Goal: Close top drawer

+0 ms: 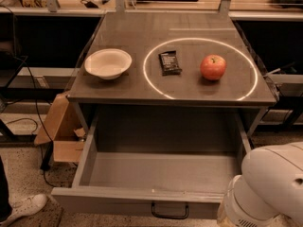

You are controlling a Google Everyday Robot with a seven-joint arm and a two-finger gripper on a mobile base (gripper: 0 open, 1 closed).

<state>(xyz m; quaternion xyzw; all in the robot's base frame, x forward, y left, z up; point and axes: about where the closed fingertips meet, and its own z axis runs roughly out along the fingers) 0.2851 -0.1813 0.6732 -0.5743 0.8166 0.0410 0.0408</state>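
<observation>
The top drawer [161, 174] is pulled far out from under the grey table [189, 86]. It is a wide, deep grey box, and nothing shows inside it. Its plain front panel [118, 203] runs along the bottom edge of the view, with a small black loop handle [169, 212] at the centre. A white rounded segment of my arm [270, 188] fills the bottom right corner, over the drawer's right front corner. My gripper itself is out of view; only that arm segment shows.
On the table top stand a white bowl [108, 63], a dark snack bar [169, 62] and a red apple [213, 67], the last two inside a bright ring of light. A cardboard box [61, 131] stands left of the table. A white shoe [23, 208] is at the bottom left.
</observation>
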